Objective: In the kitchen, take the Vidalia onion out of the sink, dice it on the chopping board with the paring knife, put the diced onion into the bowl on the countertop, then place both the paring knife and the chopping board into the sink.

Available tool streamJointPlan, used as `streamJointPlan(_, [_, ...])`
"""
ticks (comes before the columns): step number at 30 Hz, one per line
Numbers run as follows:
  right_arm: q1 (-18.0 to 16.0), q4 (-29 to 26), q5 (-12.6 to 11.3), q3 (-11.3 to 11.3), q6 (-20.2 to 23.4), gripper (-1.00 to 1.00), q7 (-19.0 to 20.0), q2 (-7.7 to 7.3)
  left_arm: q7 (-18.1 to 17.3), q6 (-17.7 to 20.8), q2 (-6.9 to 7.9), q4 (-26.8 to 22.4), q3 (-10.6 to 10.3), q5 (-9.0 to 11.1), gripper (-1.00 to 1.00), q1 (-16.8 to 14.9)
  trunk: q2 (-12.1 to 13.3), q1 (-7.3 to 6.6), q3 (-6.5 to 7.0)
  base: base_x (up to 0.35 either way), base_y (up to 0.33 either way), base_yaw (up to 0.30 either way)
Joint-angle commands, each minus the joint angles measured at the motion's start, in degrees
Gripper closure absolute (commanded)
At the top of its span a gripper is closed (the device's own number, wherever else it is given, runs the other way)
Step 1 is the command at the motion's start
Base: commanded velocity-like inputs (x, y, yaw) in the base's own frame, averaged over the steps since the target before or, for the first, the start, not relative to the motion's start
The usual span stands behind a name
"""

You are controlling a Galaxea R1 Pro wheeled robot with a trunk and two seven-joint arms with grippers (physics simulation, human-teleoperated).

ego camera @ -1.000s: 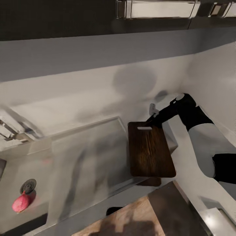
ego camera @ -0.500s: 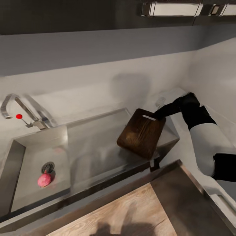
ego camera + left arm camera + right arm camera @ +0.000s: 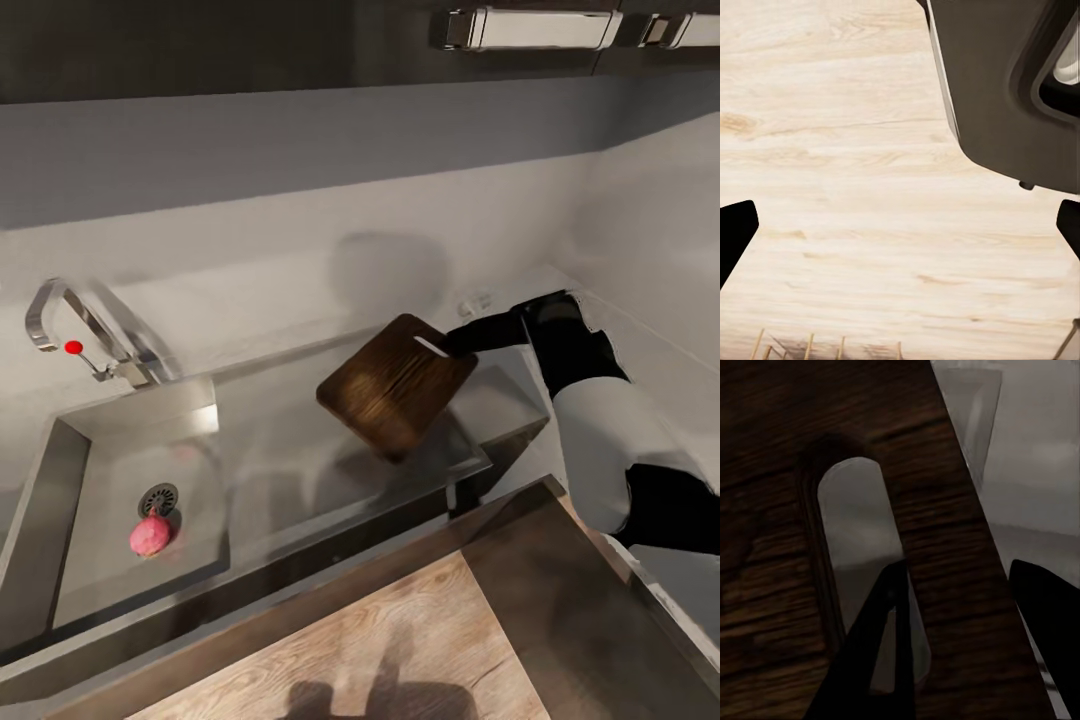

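The right hand [image 3: 452, 343] clamps the board [image 3: 397, 385] by its handle slot, carrying it tilted above the sink [image 3: 60, 470], where the onion [image 3: 150, 536] sits by the drain. The left hand [image 3: 900, 240] hangs apart over the floor.

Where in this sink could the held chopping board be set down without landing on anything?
The drainboard beneath the chopping board, between the basin and the countertop's corner, is bare. The basin floor offers less room: the Vidalia onion sits beside the drain. The right gripper holds the board's handle end.
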Motion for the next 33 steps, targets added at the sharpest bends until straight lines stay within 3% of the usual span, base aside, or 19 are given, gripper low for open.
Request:
streamJointPlan(1, [-0.05,0.21,0.29,-0.23,0.07,1.00,0.36,0.45,-0.03,-0.35,-0.04,-0.01,0.07,0.21,-1.00,-0.02,-0.09,0.03,-0.07,0.000,0.000,0.000])
streamJointPlan(11, [-0.05,1.63,-0.70,-0.36,-0.14,1.00,-2.51,5.41,-0.03,-0.34,0.24,-0.14,0.33,0.15,-1.00,-0.02,-0.09,0.03,-0.07,0.000,0.000,0.000])
streamJointPlan(19, [-0.05,5.43,-3.23,-3.45,-1.92,1.00,-8.75,5.76,-0.03,-0.32,0.48,-0.14,0.34,0.12,-1.00,-0.02,-0.09,0.03,-0.07,0.000,0.000,0.000])
streamJointPlan(23, [-0.05,9.76,-3.44,-3.79,-7.53,1.00,-11.14,5.75,-0.01,-0.32,0.51,-0.03,0.26,0.12,-1.00,-0.02,-0.09,0.03,-0.07,0.000,0.000,0.000])
streamJointPlan(27, [0.00,13.22,-3.34,-3.79,-10.21,1.00,-14.05,5.74,-0.02,-0.32,0.26,-0.11,0.32,0.12,-1.00,-0.02,-0.09,0.03,-0.07,0.000,0.000,0.000])
streamJointPlan(33, [0.03,19.11,-2.91,-3.70,-12.69,1.00,-15.33,5.73,-0.03,-0.32,0.14,-0.20,0.40,0.12,-1.00,-0.02,-0.09,0.03,-0.07,0.000,0.000,0.000])
